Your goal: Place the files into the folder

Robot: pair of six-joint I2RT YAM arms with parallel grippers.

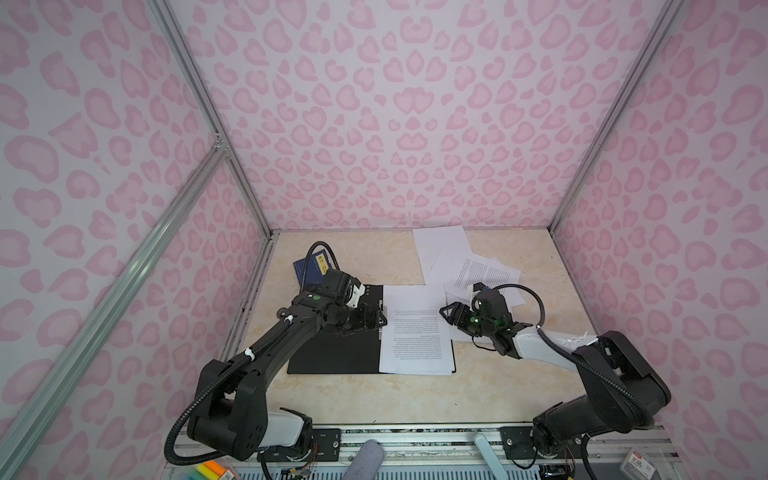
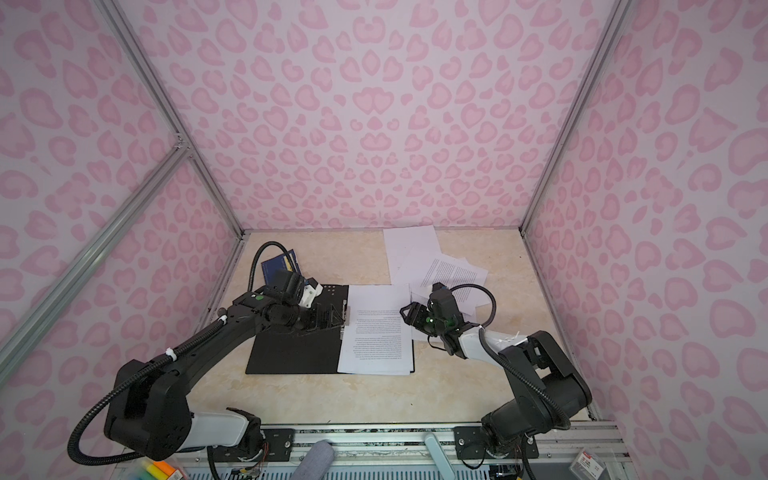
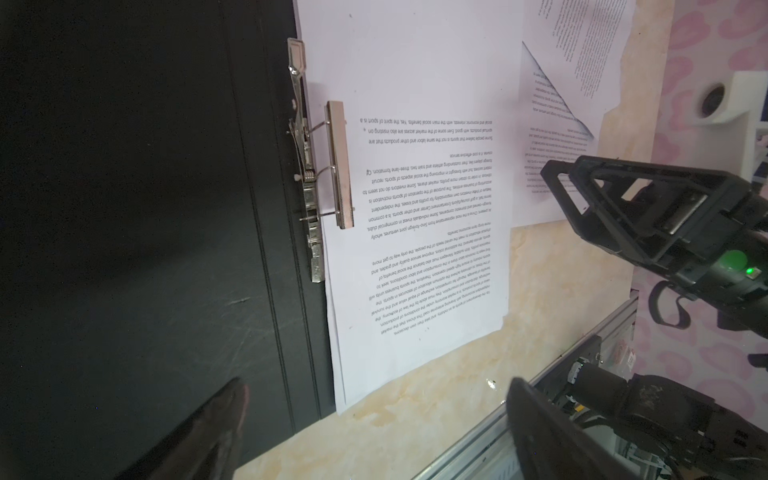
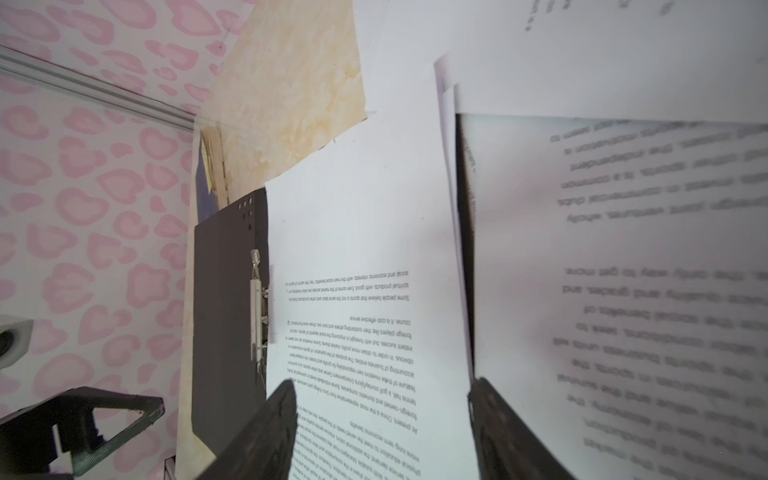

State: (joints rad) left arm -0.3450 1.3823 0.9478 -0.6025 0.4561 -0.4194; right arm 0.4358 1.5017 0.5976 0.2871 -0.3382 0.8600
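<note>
Two grippers, jaws apart, empty: left gripper (image 1: 374, 318) above clip (image 3: 340, 164), right gripper (image 1: 445, 312) at page edge. Some files (image 1: 415, 332) lie on open folder (image 1: 332, 353), loose files (image 1: 469, 266) behind. We'd square stack under clip first.

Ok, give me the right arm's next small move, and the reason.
Likely lift the right gripper and reach toward the loose files beyond it. Its jaws stand open and empty over the sheets already lying in the open folder, while those files are outside it on the table.
</note>
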